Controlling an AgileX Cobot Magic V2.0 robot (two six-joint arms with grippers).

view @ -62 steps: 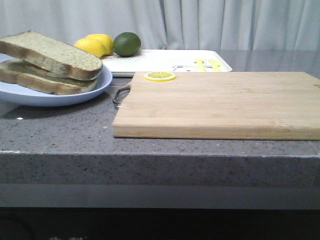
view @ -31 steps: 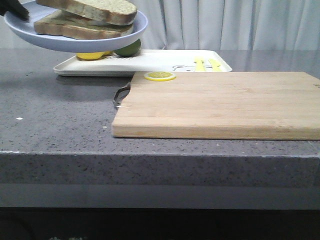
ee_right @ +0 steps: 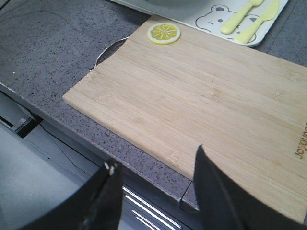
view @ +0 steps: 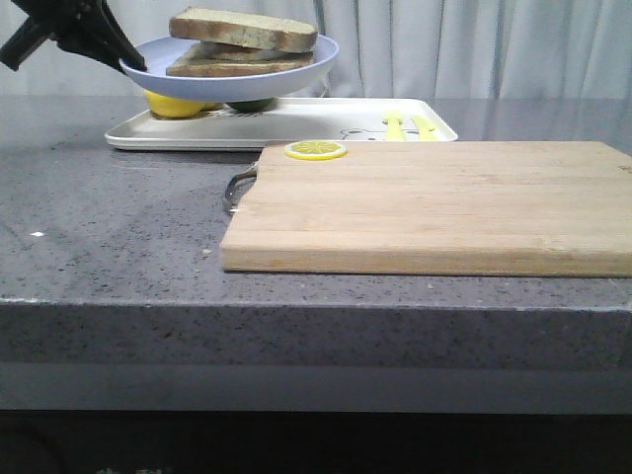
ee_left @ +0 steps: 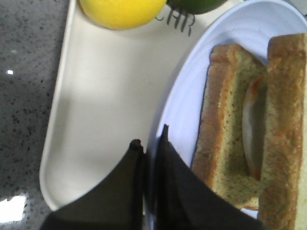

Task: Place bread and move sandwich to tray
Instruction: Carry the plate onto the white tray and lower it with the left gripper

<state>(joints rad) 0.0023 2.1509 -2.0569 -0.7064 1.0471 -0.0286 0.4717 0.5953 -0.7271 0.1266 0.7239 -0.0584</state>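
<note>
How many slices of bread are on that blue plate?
2 show: the top bread lies on the lower slice, with egg between them, on the plate held over the tray. More could be hidden.

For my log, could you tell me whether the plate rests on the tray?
No, the left pincer holds the plate above the tray.

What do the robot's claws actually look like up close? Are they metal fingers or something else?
Both look matte black. The left claw has two flat, wedge-shaped fingers tapering to narrow tips. The right claw shows similar broad dark fingers with angled edges. No cables or markings are visible; the material can't be told.
</note>
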